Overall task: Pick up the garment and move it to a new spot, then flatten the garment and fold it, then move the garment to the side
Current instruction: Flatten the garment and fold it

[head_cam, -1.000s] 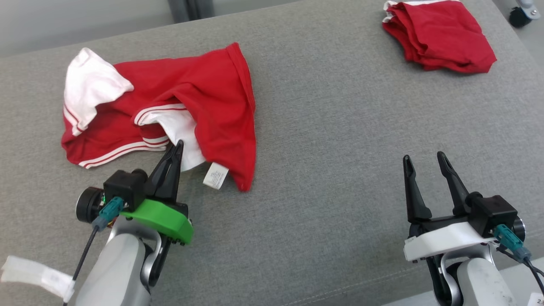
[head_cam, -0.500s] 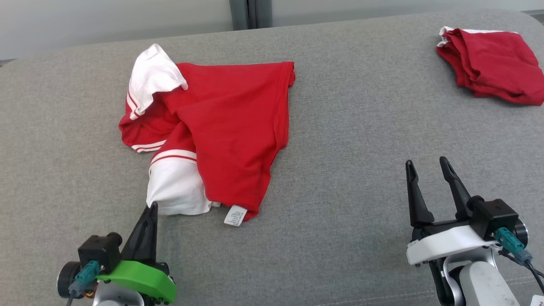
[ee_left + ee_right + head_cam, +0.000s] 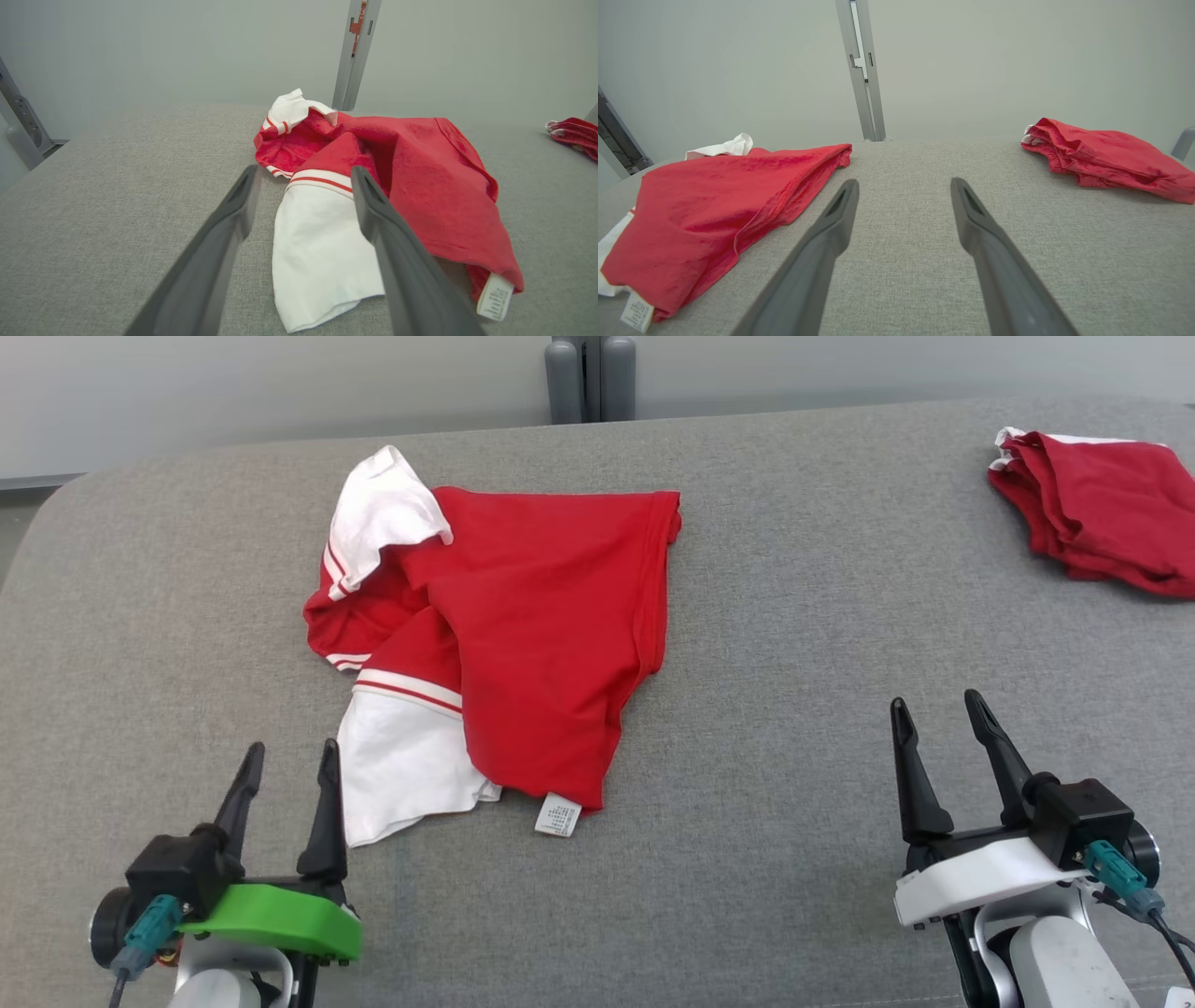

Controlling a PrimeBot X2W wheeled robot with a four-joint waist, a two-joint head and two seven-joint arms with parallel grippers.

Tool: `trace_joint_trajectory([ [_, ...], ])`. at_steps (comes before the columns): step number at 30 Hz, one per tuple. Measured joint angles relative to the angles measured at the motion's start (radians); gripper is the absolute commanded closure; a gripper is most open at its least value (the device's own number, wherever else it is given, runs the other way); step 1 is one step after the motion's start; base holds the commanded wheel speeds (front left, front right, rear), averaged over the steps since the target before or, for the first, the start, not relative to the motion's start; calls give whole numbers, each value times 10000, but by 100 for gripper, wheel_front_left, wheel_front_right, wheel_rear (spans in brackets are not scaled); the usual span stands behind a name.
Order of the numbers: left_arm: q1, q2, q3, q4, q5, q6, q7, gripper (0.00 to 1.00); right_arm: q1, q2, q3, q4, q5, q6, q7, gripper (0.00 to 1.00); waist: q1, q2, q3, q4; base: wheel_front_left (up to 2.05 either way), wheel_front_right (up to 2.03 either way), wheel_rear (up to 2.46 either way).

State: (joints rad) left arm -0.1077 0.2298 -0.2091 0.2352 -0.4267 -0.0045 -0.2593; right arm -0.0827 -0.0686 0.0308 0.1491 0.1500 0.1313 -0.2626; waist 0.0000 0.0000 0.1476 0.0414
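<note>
Your crumpled red T-shirt with white striped sleeves lies on the left half of the surface, bunched and partly doubled over itself. One white sleeve spills toward you at the near edge. The other is curled up at the far corner. A small white care label pokes out from the near red hem.

Now your left gripper: its fingers stand spread wide, holding nothing, and it sits just off the near white sleeve. The right-hand finger is right at the sleeve's edge in the head view. Whether it touches the cloth, you can't tell. From the left wrist view the sleeve runs up between the two fingers and past them, with the red body off to the right.

Your right gripper is well apart from the shirt, out on bare fabric, fingers parted wide and empty too. From its wrist view the shirt sits to the left.

Far right, a second red garment, folded into a neat pile, rests near the back edge.

All of it lies on a grey woven upholstered surface. Behind it runs a plain pale grey wall with a grey metal post standing upright.
</note>
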Motion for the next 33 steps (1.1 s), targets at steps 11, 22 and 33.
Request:
trace_joint_trajectory([
  [11,216,-523,1304,-637,723,-276,-31,0,2,2,303,219,23,0,0,0,0,0,-52,367,0,0,0],
  [22,219,-1214,1670,-443,1289,-759,-31,0,-1522,-180,1735,1331,61,0,0,0,0,0,115,767,0,0,0],
  [33,-232,-1611,1703,-123,1421,-1087,-33,0,-3661,-13,3041,4405,205,2,0,0,0,0,620,1513,0,0,0],
])
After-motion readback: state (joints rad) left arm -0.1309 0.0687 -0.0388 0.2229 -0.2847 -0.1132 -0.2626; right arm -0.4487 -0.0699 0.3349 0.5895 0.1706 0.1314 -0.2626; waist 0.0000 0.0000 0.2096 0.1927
